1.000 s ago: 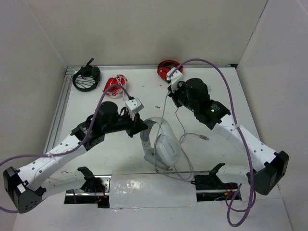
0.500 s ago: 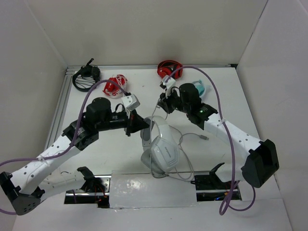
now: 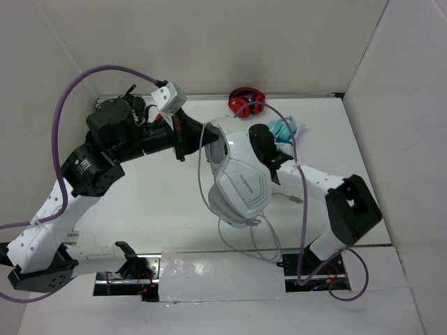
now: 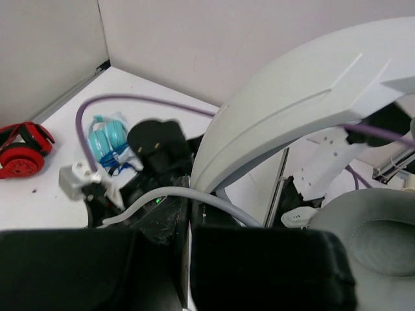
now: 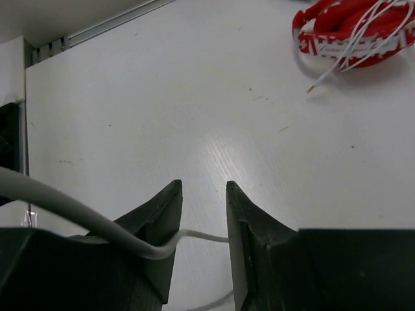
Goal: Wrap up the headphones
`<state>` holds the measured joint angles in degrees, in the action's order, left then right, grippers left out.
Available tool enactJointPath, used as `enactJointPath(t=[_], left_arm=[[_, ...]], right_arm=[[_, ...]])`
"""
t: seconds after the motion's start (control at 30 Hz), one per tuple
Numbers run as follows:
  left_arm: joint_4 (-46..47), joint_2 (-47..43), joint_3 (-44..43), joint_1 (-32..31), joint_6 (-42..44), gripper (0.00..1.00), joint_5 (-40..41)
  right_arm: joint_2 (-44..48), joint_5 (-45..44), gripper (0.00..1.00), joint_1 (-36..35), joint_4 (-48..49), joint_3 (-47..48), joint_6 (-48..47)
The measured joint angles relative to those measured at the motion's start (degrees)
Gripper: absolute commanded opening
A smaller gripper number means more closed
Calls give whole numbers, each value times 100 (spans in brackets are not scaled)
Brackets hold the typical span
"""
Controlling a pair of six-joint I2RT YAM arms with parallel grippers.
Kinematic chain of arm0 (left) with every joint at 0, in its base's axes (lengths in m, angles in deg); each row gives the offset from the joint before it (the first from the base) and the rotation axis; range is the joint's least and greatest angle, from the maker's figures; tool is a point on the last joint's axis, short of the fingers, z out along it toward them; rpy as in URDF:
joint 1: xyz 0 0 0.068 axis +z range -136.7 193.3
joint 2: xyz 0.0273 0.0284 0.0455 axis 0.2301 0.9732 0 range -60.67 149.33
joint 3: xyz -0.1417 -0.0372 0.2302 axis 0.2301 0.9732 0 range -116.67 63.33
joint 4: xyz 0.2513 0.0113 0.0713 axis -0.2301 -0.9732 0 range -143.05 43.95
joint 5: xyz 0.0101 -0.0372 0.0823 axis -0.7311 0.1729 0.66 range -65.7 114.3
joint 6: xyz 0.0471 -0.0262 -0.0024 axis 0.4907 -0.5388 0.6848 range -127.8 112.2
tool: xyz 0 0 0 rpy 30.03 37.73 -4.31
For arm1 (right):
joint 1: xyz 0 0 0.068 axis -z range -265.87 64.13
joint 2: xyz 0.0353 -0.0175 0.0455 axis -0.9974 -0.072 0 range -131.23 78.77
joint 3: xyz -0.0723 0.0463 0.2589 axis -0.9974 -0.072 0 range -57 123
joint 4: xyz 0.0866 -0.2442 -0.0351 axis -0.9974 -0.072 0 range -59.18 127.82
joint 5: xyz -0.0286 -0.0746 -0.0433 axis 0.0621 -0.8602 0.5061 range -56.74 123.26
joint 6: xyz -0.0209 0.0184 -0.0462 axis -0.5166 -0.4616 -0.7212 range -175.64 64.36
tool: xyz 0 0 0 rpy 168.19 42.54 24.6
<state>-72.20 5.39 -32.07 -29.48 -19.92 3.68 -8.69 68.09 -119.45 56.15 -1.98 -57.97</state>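
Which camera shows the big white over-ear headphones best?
The top external view: the large white over-ear headphones show nearly whole. The left wrist view shows only the headband arc and a grey cushion; the right wrist view only the thin grey cable.

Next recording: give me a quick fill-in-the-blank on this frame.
The left end effector grips the white headphones by their ___.
The right end effector has its jaws ___, a thin cable crossing the gap.
The small headphones beside the right arm are light ___.
In the left wrist view, the headphones at the left edge are ___.
Missing: headband; open; blue; red.
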Motion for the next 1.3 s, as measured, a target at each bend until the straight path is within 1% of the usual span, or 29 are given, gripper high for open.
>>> enactJointPath(t=[0.03, 0.07, 0.1, 0.2, 0.23, 0.27, 0.33, 0.4, 0.47, 0.53, 0.63, 0.73, 0.8, 0.97, 1.17, 1.23, 1.3], left_arm=[[-94, 92, -186, -2, 9, 0, 17], [-177, 162, -339, -2, 11, 0, 28], [-262, 243, -505, -2, 13, 0, 44], [-468, 385, -804, -2, 20, 0, 98], [-525, 407, -852, -2, 20, 0, 109], [-597, 426, -876, -4, 22, 0, 157], [-662, 433, -852, -9, 26, 0, 295], [-649, 374, -671, -11, 13, 0, 494], [-533, 225, -275, -11, -17, 0, 697], [-457, 7, 328, -11, -72, 0, 894], [-470, -278, 1204, -9, -229, 0, 1130], [-531, -439, 1838, -9, -393, 0, 1303], [-570, -496, 2074, -9, -487, 0, 1381], [-551, -612, 2212, -9, -629, 0, 1416], [-426, -691, 2236, -17, -664, 0, 1443], [-382, -691, 2339, -17, -680, 0, 1445], [-256, -684, 2583, -17, -717, 0, 1414]], right_arm=[[-216, 72, 39, -2, 162, 22, 94], [-417, 136, 32, -2, 319, 22, 195], [-610, 203, 0, -11, 448, 22, 293], [-1139, 227, 0, -101, 944, 7, 765], [-1147, 219, 0, -107, 962, 4, 787], [-1152, 96, 0, -136, 1222, -101, 925], [-986, -197, 0, -142, 1403, -306, 1069], [-612, -586, 0, -72, 1279, -494, 1152], [-142, -938, 0, 122, 1073, -520, 1198], [393, -1239, 0, 494, 863, -485, 1244], [1123, -1683, 0, 1296, 542, -273, 1368], [1515, -2026, 0, 2024, 192, 26, 1469], [1622, -2175, 0, 2474, -79, 236, 1545], [1602, -2138, 0, 3322, -686, 498, 1665], [1558, -1696, 0, 3775, -1029, 533, 1821], [1528, -1530, 0, 3917, -1279, 761, 1810], [1467, -1349, 0, 3982, -1565, 1202, 1740]])
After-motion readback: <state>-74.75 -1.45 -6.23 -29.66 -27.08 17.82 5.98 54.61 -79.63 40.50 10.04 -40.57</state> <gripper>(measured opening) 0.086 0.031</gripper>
